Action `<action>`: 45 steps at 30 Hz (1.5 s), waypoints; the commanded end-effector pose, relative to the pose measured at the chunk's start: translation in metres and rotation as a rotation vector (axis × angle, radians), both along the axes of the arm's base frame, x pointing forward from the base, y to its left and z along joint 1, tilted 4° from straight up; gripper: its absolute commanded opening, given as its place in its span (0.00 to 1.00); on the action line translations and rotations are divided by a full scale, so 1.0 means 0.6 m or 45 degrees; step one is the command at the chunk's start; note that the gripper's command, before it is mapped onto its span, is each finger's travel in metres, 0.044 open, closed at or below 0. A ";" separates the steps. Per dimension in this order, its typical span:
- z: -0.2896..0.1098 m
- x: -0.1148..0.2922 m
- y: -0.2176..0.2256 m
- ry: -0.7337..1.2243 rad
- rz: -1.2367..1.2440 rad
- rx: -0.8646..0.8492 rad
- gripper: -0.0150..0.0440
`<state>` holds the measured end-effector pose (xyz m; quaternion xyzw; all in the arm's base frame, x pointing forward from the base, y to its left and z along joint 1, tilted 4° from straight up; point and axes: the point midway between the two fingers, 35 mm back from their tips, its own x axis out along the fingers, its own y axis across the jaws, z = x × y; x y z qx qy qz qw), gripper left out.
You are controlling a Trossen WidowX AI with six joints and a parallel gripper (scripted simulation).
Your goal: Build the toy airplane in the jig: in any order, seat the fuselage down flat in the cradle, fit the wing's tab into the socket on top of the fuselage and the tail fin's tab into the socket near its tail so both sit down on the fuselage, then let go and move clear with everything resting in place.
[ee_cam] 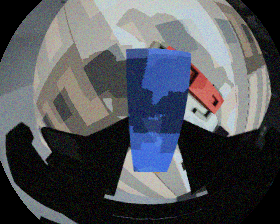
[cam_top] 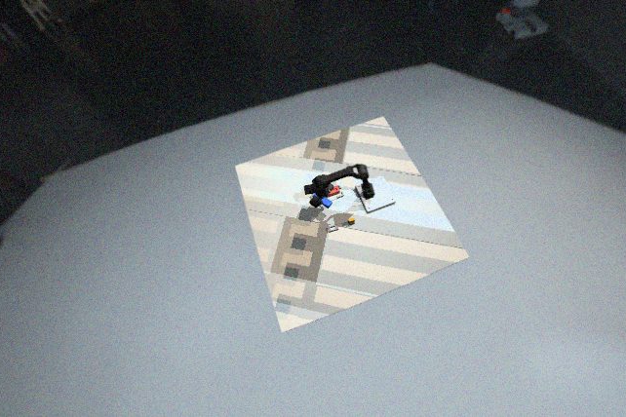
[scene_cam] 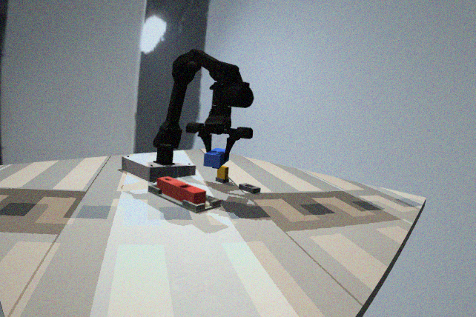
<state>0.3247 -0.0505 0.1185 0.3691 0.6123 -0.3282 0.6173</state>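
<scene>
We cannot see the gripper's (ee_cam: 153,163) fingertips behind the blue wing (ee_cam: 156,112) it clamps, and the red fuselage (ee_cam: 203,87) beyond is half hidden.

top view: high and far off, looking steeply down; the patterned table (cam_top: 372,275) is a small diamond mid-frame, the arm (cam_top: 340,179) tiny.
exterior view: low, near table height, close in, facing the arm's (scene_cam: 193,86) base plate (scene_cam: 141,168) across the tabletop.
wrist view: on the arm just behind the gripper (ee_cam: 153,156), fisheye, looking down past it.
shared: all three show the blue block (cam_top: 327,202) (scene_cam: 214,158) (ee_cam: 156,110) in the gripper and the red block (cam_top: 333,190) (scene_cam: 180,188) (ee_cam: 203,86) beside it.
</scene>
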 end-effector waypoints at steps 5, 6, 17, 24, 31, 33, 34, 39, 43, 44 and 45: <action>-0.013 -0.015 -0.040 0.018 -0.189 0.004 0.25; -0.014 -0.016 -0.045 0.019 -0.213 0.004 0.25; -0.028 -0.038 -0.099 0.028 -0.479 0.015 0.25; -0.037 -0.054 -0.131 0.033 -0.648 0.022 0.25; -0.040 -0.061 -0.142 0.034 -0.707 0.024 0.39; -0.040 -0.061 -0.142 0.034 -0.707 0.024 0.48; -0.040 -0.061 -0.142 0.034 -0.707 0.024 0.52; -0.040 -0.061 -0.142 0.034 -0.707 0.024 0.59; -0.040 -0.061 -0.142 0.034 -0.707 0.024 0.59; -0.040 -0.061 -0.142 0.034 -0.707 0.024 0.59; -0.040 -0.061 -0.142 0.034 -0.707 0.024 0.59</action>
